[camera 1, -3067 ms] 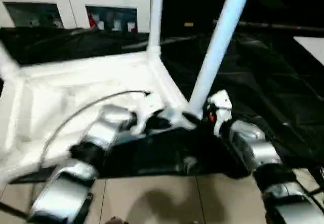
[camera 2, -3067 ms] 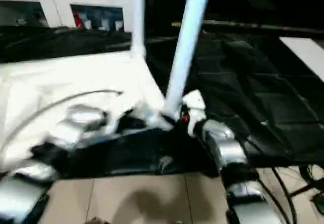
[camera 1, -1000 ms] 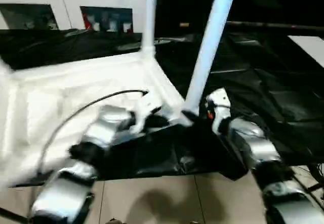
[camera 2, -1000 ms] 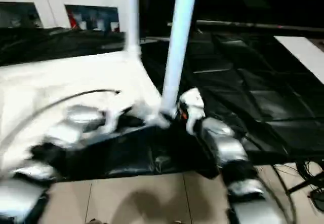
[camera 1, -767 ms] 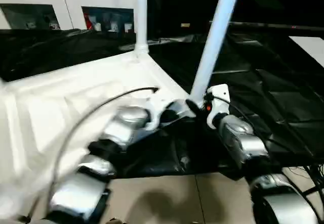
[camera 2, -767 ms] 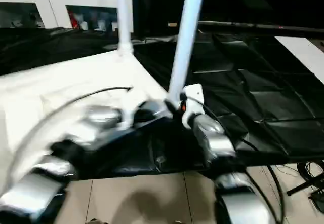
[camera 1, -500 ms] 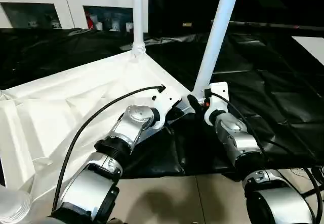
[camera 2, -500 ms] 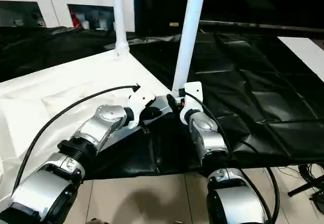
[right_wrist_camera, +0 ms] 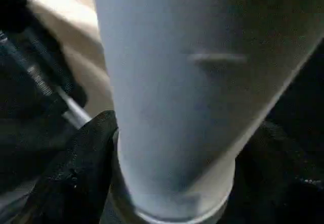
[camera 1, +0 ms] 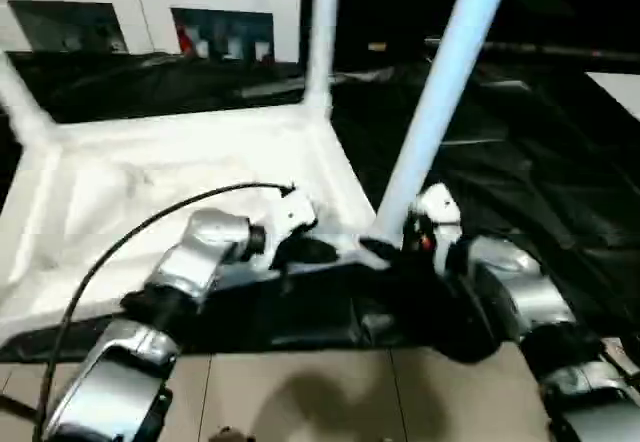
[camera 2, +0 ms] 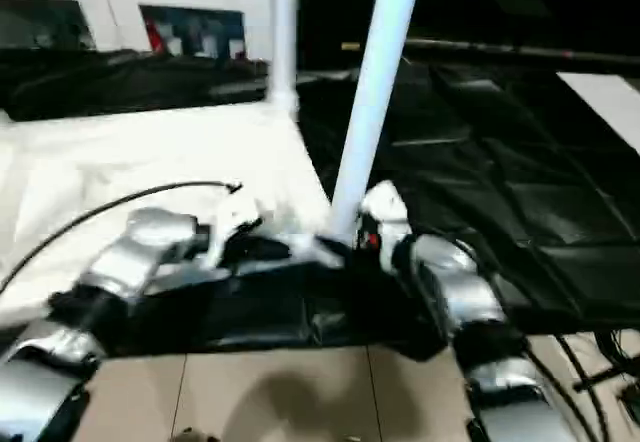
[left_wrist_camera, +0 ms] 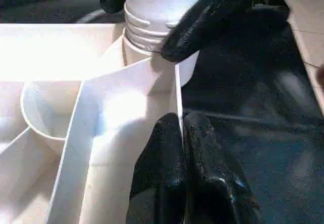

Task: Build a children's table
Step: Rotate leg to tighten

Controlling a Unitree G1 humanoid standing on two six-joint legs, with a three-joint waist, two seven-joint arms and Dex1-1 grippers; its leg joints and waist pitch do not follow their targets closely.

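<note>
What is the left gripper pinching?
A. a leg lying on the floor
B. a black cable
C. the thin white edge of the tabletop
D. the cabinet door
C: in the left wrist view the left gripper has its jaws closed on a thin white wall of the tabletop, beside the leg in the corner socket.

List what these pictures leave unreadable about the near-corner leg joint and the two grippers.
- Near leg: its top is cut off by the head views' upper edge.
- Joint depth: in the left wrist view one of the right gripper's fingers covers part of the threaded collar, so seating is unclear.
- Right gripper: blurred in the head views; contact with the leg is unclear.
- Left gripper: fingers pressed together on the tabletop rim.
</note>
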